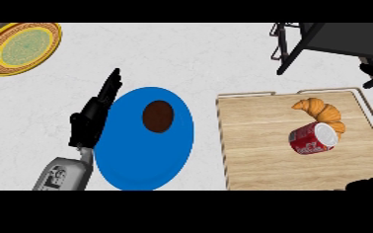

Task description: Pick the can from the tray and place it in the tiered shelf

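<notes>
A red can (pixel 313 138) stands upright on the wooden tray (pixel 262 153) at the right, its silver top facing up. It touches a croissant (pixel 321 110) just above it. The black tiered shelf (pixel 324 39) stands at the top right corner. My left hand (pixel 90 121) rests open at the left, fingers straight and pointing up, beside a blue plate and far from the can. A small black shape at the lower right edge is my right hand (pixel 360 184), over the tray's lower right part; most of it is cut off.
A blue plate (pixel 134 153) with a round dark brown item (pixel 158 116) on it sits left of the tray. A yellow-rimmed plate (pixel 27 47) with a green centre lies at the top left corner. White counter lies between the plates and the shelf.
</notes>
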